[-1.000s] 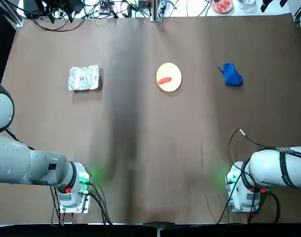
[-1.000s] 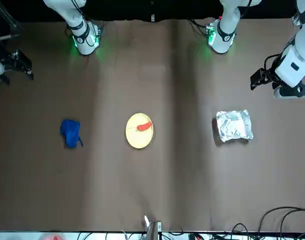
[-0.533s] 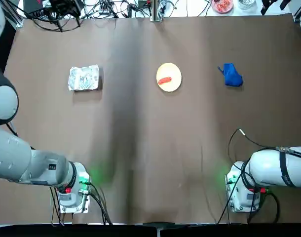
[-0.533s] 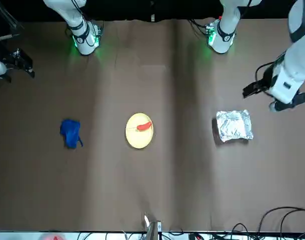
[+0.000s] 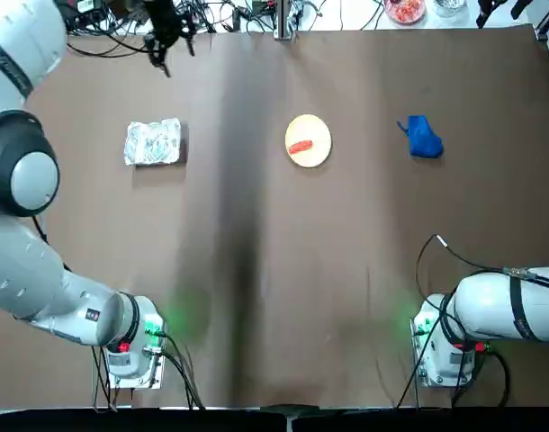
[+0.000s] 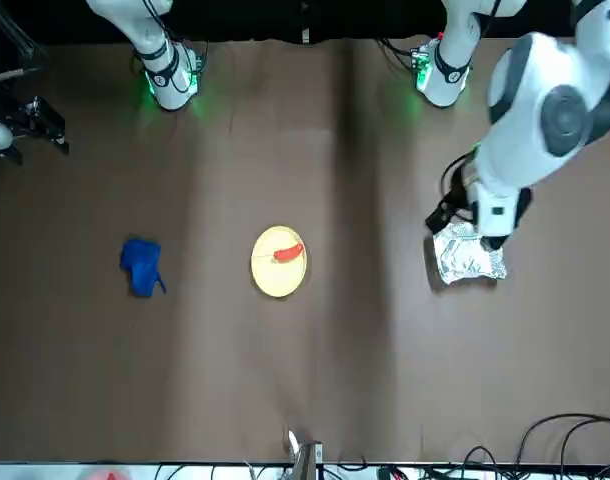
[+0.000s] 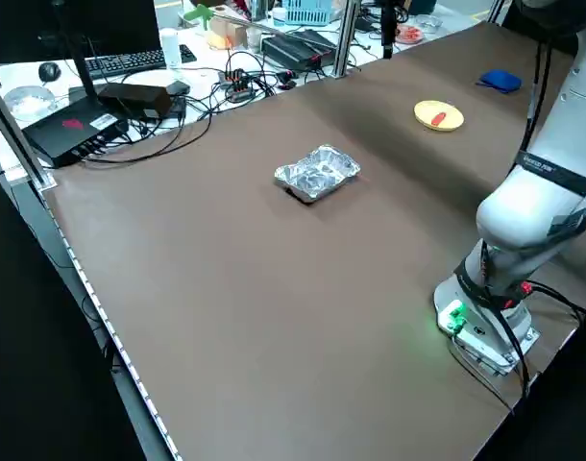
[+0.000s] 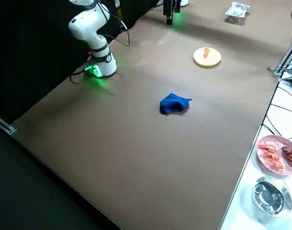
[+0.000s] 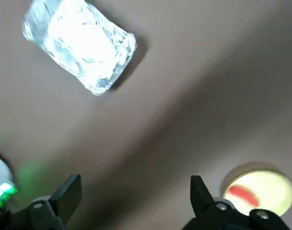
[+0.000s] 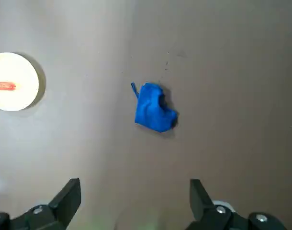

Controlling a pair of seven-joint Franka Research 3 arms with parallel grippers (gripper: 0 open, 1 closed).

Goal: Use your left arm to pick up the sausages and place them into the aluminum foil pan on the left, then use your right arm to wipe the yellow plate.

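Your left pincer [image 9: 135, 189] hung spread and empty near the foil package; your right pincer [image 10: 135, 189] sat parked, open, by the right edge. The sausage [image 5: 301, 147] lay on the yellow plate [image 5: 312, 129], toward the far edge's middle, so you needed to straddle its narrow width and squeeze gently.

A lab, shown by robot arms [image 5: 85, 310] bolted beside cable tangles [image 7: 240, 86].
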